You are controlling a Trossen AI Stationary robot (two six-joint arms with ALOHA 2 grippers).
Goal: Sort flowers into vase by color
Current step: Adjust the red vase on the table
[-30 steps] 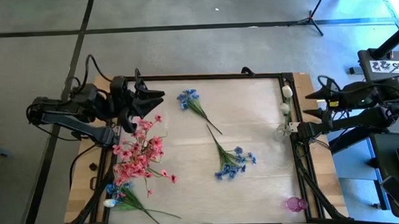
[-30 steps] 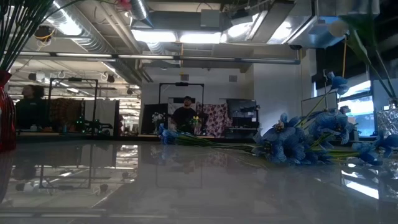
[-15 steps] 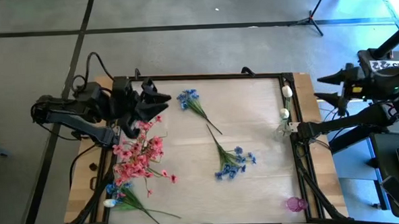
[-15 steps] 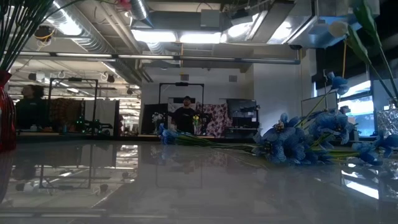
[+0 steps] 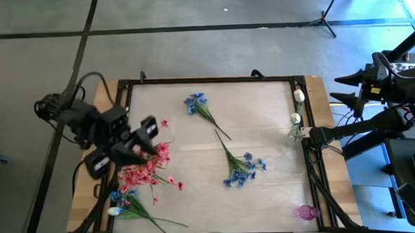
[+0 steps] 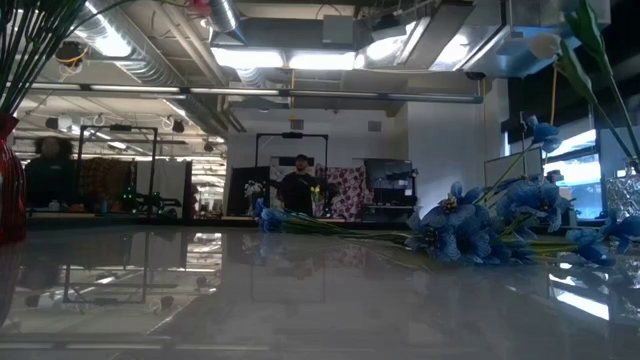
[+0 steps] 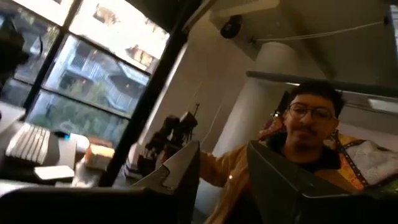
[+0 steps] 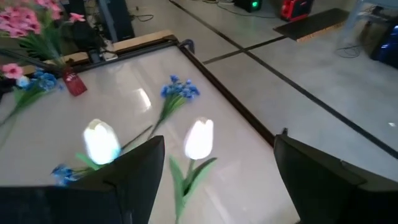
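Note:
A bunch of pink flowers (image 5: 145, 165) spreads over the table's left side, its green stems rising out of a red vase (image 6: 8, 180). Two blue sprigs (image 5: 200, 106) (image 5: 241, 168) lie flat on the table's middle. White tulip buds (image 8: 199, 138) stand in a clear vase (image 5: 296, 134) at the right edge. My left gripper (image 5: 150, 127) hangs over the pink flowers, tipped upward and open, with nothing between its fingers (image 7: 224, 168). My right gripper (image 5: 347, 89) stands open beyond the table's right edge, facing the white buds (image 8: 217, 180).
A blue sprig with a white bud (image 5: 123, 203) lies at the near left corner. A small pink vase (image 5: 306, 212) stands at the near right. A black frame (image 5: 206, 79) rims the table. A person shows in the room behind in the left wrist view.
My left gripper has swung from the far left corner toward the near edge, over the pink flowers, and has tipped upward. My right gripper has risen and drawn back off the table's right edge. The leaves by the white bud in the low view's top right have shifted.

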